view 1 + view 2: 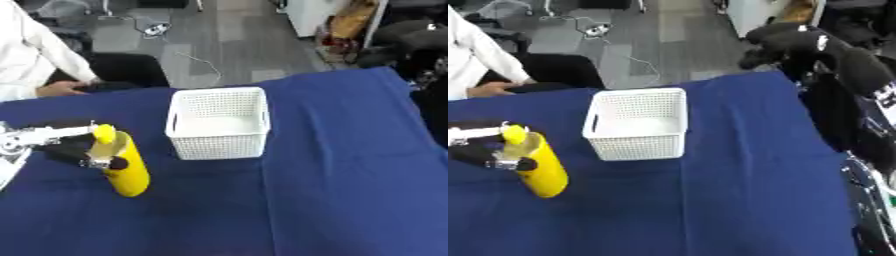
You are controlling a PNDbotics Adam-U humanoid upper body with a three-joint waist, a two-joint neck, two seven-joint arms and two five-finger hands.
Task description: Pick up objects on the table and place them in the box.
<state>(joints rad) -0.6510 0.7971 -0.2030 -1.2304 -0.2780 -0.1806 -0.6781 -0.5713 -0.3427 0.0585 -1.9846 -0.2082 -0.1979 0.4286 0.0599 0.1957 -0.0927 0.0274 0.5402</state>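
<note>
1. Left hand: entering from the left edge, has its fingers [114, 162] open at the upper part of a yellow bottle [127, 172], not yet gripping it; a lighter yellow cap end sits at the top, by the hand.
2. Yellow bottle: upright, cap end up, lower end over the blue cloth; whether that end touches the table cannot be told. It is left of the box, apart from it.
3. White box [219, 122]: perforated plastic basket, upright at mid-table, nothing visible inside.
4. Right hand: it cannot be made out among the dark arm parts at the right edge; finger state cannot be told.
</note>
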